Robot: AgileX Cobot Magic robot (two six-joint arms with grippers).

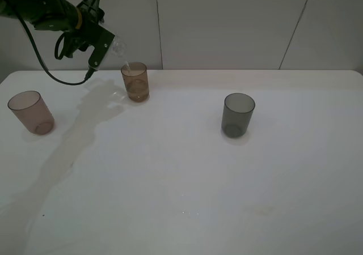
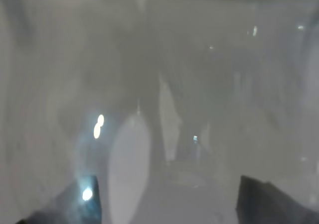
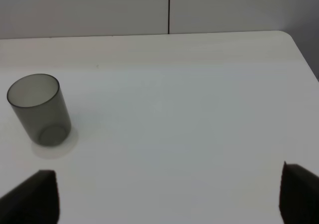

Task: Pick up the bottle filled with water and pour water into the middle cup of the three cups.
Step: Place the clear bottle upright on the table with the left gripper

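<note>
The left jaws are pinched on the bottle (image 1: pixel 119 46), held in the air near the worktop's (image 1: pixel 187 187) far edge. Its long axis is tipped, neck down toward the middle cup (image 1: pixel 135 82) just below them, mouth over the rim, with what looks like a thin stream falling. The right jaws, spread and empty, face the grey cup (image 3: pixel 39 109), so the left arm is far nearer.

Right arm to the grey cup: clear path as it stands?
Probably yes. The grey cup stands upright and alone, with only table between it and the open right gripper. The left gripper is away at the amber cup.
</note>
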